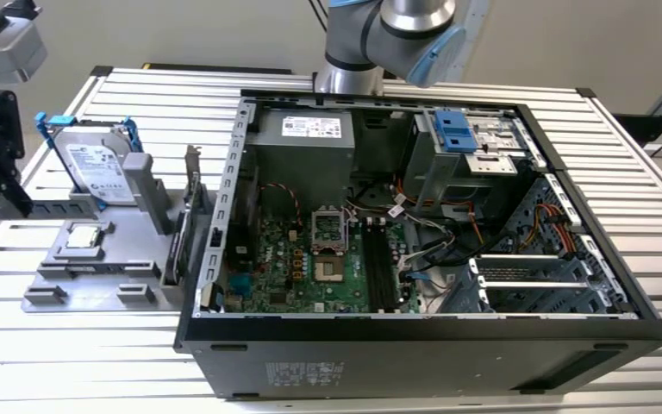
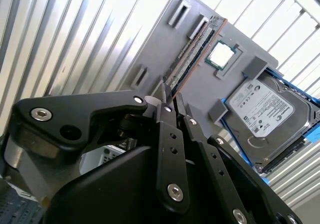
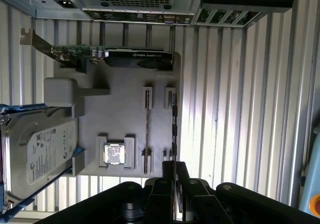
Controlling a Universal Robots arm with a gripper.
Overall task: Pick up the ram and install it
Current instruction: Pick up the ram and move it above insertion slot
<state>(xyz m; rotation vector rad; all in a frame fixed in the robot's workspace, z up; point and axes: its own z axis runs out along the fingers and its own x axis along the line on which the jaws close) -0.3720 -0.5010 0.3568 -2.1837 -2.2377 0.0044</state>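
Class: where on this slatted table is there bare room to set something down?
Bare slatted metal table in the exterior view's lower left, bordering the grey parts tray; more beyond the open black computer case. Crowded between them.

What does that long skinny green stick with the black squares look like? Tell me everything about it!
The ram is a long, thin green circuit board with a row of dark chips along its side. It is held in the gripper's fingers, clear above the gray holder. In both wrist views it runs straight away from the gripper. The two touch.
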